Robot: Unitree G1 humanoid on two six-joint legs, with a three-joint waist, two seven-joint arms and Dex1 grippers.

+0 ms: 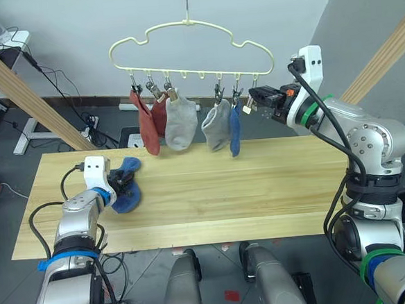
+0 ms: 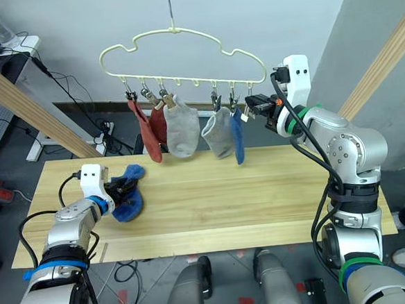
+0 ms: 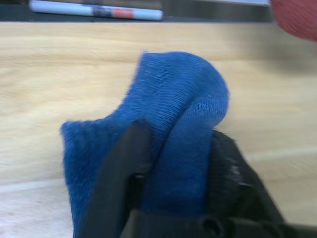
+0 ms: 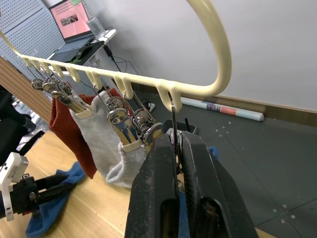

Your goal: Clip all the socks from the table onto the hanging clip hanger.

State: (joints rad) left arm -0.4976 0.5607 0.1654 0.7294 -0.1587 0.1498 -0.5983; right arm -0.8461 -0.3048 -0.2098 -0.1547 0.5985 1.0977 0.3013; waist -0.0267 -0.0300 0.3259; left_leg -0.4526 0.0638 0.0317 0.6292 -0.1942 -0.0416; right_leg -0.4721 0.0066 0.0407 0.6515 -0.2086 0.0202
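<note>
One blue sock (image 1: 127,185) lies on the table (image 1: 227,206), bunched up near the table's left end, and the left gripper (image 3: 173,168) is right on it. In the left wrist view its two black fingers (image 3: 124,173) stand a little apart with a raised fold of the blue fabric between them, and the left gripper is still closing on this sock.

Above the table's far edge hangs the pale-yellow clip hanger (image 1: 188,45), cloud-shaped, with a row of grey metal clips along its lower bar. Five socks hang from it: two rust-red socks (image 1: 148,124) at the hanger's left end, then a light grey sock (image 1: 180,122), a second light grey sock (image 1: 217,125) and a blue sock (image 1: 235,129) toward the hanger's right end.

The right gripper (image 4: 177,163) is raised at the hanger's right end, just beside the hanging blue sock. In the right wrist view its fingers are drawn nearly together around the last clip (image 4: 174,124), which hangs from the end hook of the hanger's bar; the gripper is clamped on that clip.
</note>
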